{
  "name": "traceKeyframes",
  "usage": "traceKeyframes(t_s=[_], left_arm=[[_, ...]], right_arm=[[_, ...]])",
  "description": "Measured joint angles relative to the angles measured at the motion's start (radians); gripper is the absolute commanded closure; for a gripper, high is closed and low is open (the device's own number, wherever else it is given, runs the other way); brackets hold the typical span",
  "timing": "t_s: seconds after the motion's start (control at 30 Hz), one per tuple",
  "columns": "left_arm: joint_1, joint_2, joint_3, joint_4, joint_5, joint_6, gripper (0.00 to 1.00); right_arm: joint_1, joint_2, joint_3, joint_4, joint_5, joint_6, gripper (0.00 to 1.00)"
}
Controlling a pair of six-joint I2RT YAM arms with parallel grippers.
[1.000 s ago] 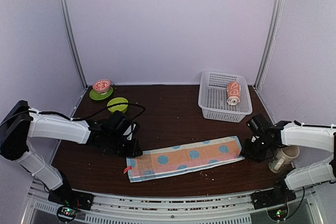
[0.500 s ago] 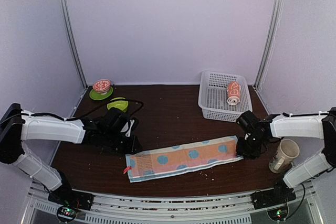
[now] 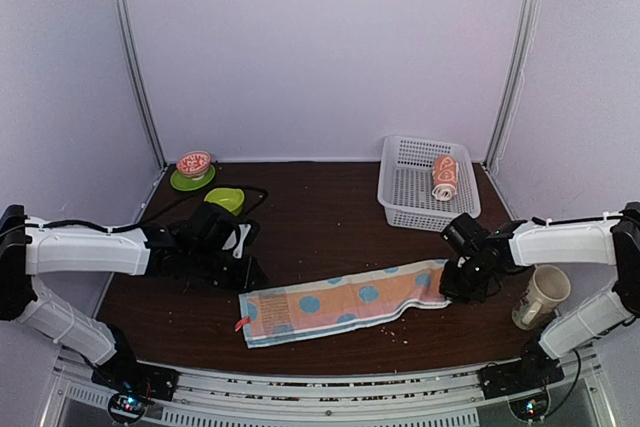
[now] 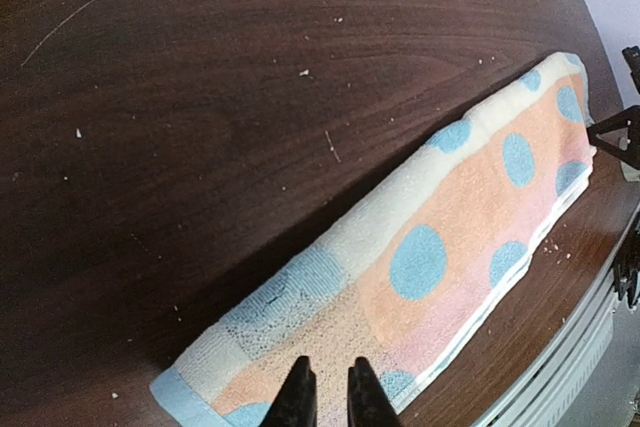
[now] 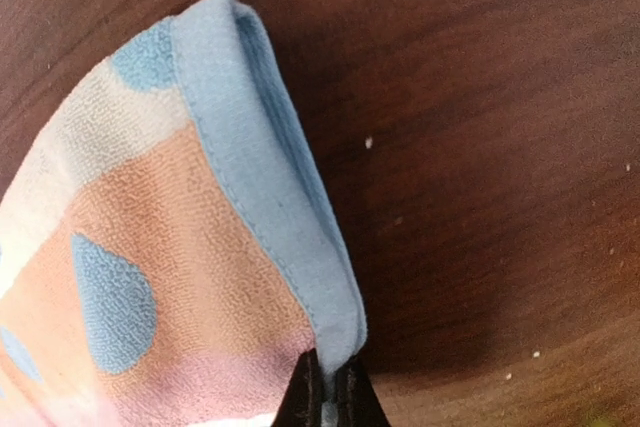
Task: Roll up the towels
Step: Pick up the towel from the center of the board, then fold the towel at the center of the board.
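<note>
Nearest, the towel [image 3: 345,302] is lying flat on the table [image 3: 340,217] as a long folded strip. It is running from the near left to slightly farther back on the right, just inside the near edge, and showing peach and cream bands with blue dots and a light-blue hem. The left gripper [image 4: 328,399] is hovering near the strip's left end, its fingers drawn to a thin gap and holding nothing. The right gripper [image 5: 325,387] is clenching the blue hem at the right end, jaws tight together on the doubled edge. Both arms are reaching low over the table from the sides. A mug [image 3: 541,297] is standing upright to the right of the right gripper, apart from the towel. Pale crumbs are dotting the wood beside the strip.

Farther back on the left, a green dish [image 3: 225,198] is sitting just behind the left arm. Beyond it, a red-patterned bowl [image 3: 194,162] is resting on a green plate [image 3: 178,184] near the far-left corner. At the far right, a white basket [image 3: 428,215] is holding the orange towel [image 3: 444,178], already rolled, lying toward its right side.
</note>
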Motion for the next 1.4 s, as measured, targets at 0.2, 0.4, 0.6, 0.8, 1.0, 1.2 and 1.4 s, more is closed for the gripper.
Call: traceKeyframes(t_s=[0.2,0.4,0.6,0.8,1.0,1.2,1.4], left_arm=[[0.005,-0.016,0.000,-0.013,-0.015,0.007,0.89],[0.009,-0.014,0.000,-0.016,-0.017,0.003,0.90],[0.009,-0.014,-0.002,-0.018,-0.019,-0.016,0.91],[0.009,-0.039,-0.035,-0.043,-0.037,-0.046,0.92],[0.009,-0.131,-0.094,-0.072,-0.076,-0.085,0.94],[0.009,-0.218,-0.137,-0.102,-0.117,-0.115,0.95],[0.009,-0.318,-0.176,-0.135,-0.161,-0.145,0.96]], right_arm=[[0.020,-0.138,0.035,-0.095,0.035,-0.029,1.00],[0.042,-0.229,0.175,-0.124,0.102,-0.161,1.00],[0.111,-0.248,0.193,-0.123,0.113,-0.298,1.00],[0.241,-0.236,0.230,-0.068,0.088,-0.372,1.00],[0.405,-0.145,0.299,0.046,0.059,-0.423,1.00],[0.520,0.033,0.422,0.109,0.036,-0.462,1.00],[0.598,0.217,0.554,0.157,0.003,-0.472,1.00]])
